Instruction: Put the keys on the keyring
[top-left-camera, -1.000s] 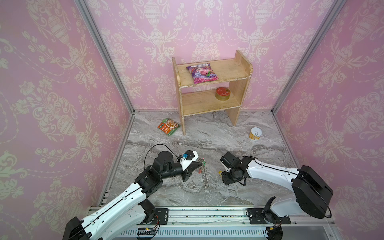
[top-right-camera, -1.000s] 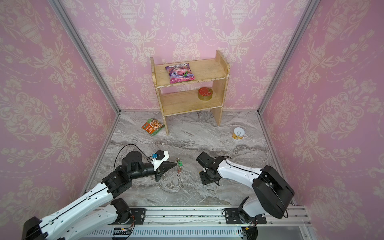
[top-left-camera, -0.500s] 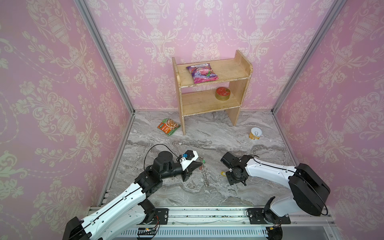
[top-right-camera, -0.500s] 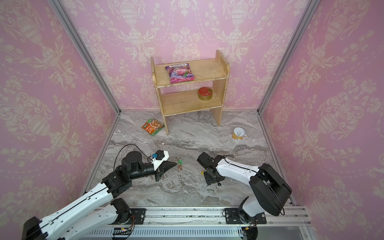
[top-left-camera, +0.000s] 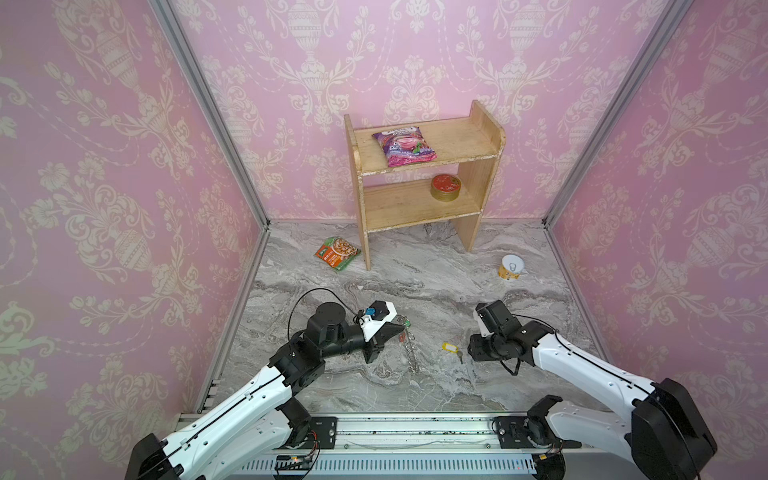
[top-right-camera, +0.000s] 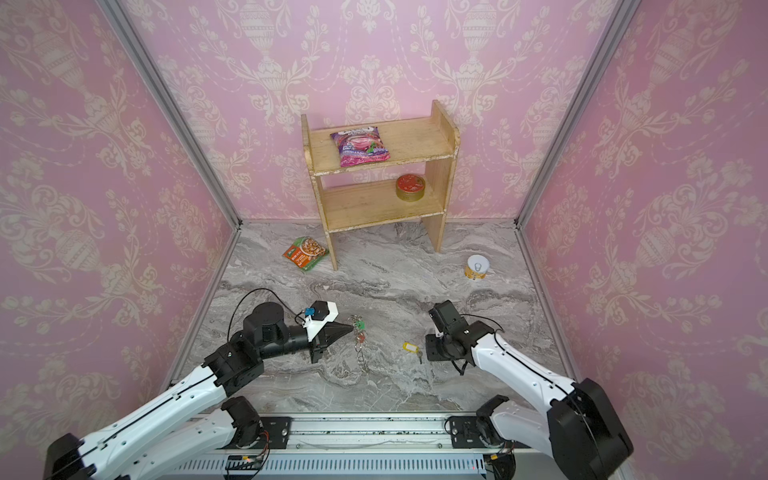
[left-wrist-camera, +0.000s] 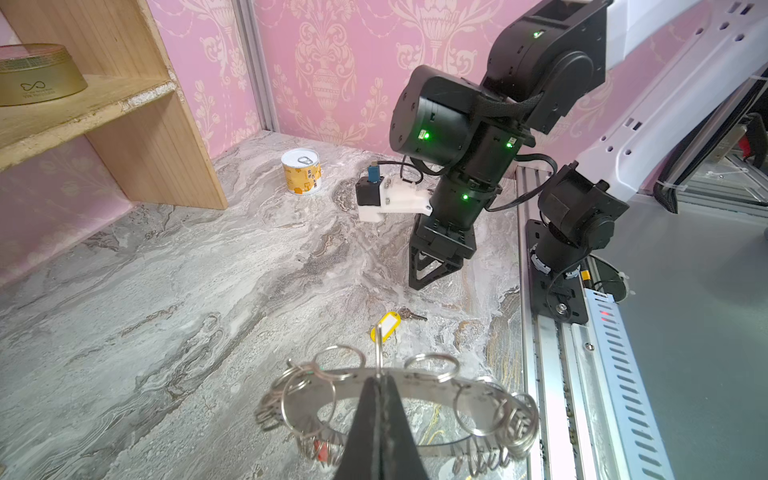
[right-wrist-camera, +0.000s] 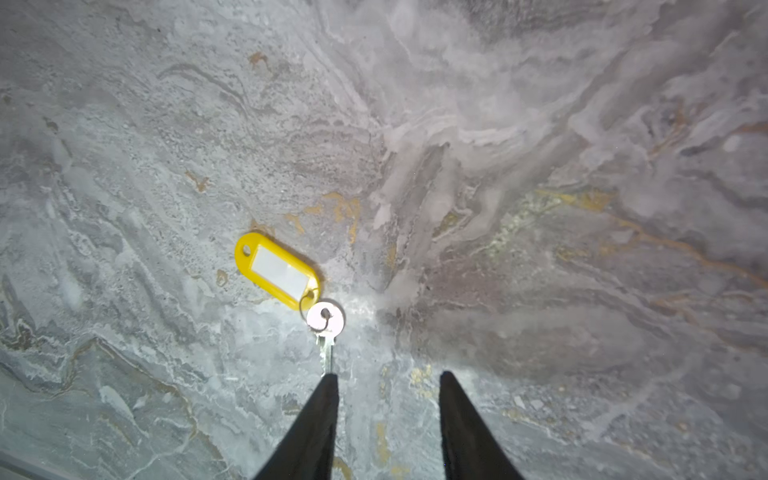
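Observation:
My left gripper (left-wrist-camera: 379, 376) is shut on the rim of the keyring (left-wrist-camera: 419, 384), a flat grey metal ring edged with silver wire loops. In both top views the keyring (top-left-camera: 411, 353) (top-right-camera: 364, 353) hangs on edge from the left gripper (top-left-camera: 401, 328) above the table. A green-tagged key (top-left-camera: 407, 323) and a red-tagged key (top-left-camera: 402, 336) hang on it. A yellow-tagged key (right-wrist-camera: 277, 270) (top-left-camera: 450, 347) lies flat on the marble. My right gripper (right-wrist-camera: 386, 376) stands open just over it, one fingertip (right-wrist-camera: 329, 380) at the end of the key's blade, nothing between the jaws.
A wooden shelf (top-left-camera: 419, 195) at the back holds a pink snack bag (top-left-camera: 404, 146) and a gold tin with a red lid (top-left-camera: 445, 187). An orange-green packet (top-left-camera: 336, 258) lies left of it, and a small can (top-left-camera: 512, 267) stands at the right. The metal rail (top-left-camera: 415, 432) runs along the front edge.
The right gripper has shifted a little to the right, away from the yellow tag, and its jaws have narrowed. The left gripper and keyring have stayed where they were.

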